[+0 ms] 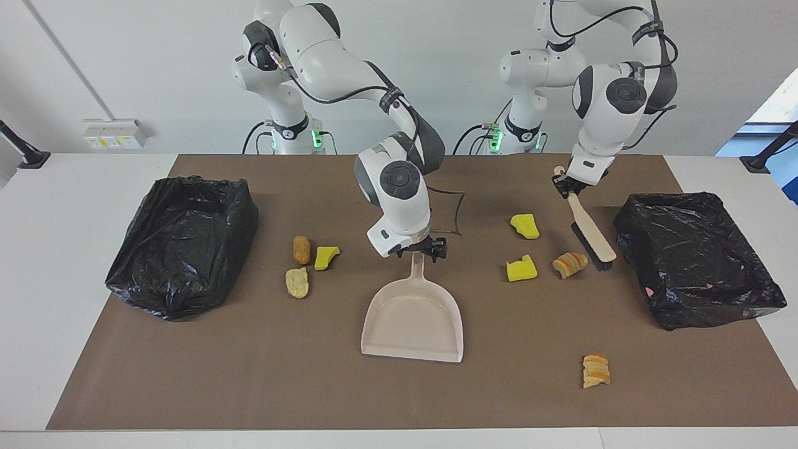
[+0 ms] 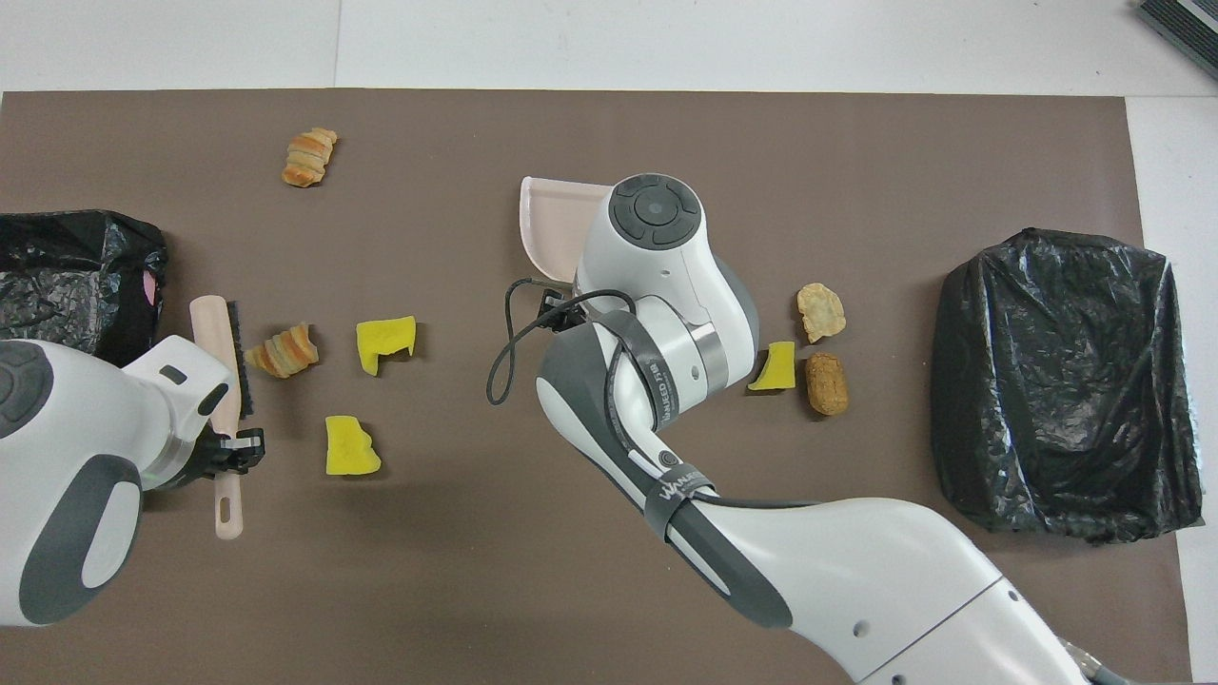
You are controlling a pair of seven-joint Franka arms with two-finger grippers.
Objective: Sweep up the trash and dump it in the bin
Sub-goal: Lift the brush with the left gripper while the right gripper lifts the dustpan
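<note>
The beige dustpan [image 1: 414, 318] lies flat at the middle of the brown mat, its handle toward the robots. My right gripper [image 1: 424, 248] is down at the handle's end, open, with a finger on each side. My left gripper [image 1: 568, 184] is shut on the beige brush [image 1: 592, 234]. The brush slants down, and its bristles are low beside a bread piece [image 1: 570, 264]. Trash lies loose on the mat: two yellow sponges [image 1: 525, 226] [image 1: 521, 269], a bread piece [image 1: 596, 370] near the mat's edge farthest from the robots, and a brown piece [image 1: 302, 249], a yellow one [image 1: 326, 256] and a tan one [image 1: 297, 282].
Two bins lined with black bags stand on the mat, one at the right arm's end [image 1: 181, 243] and one at the left arm's end [image 1: 695, 255]. The brush head hangs between the bread piece and the bin at the left arm's end.
</note>
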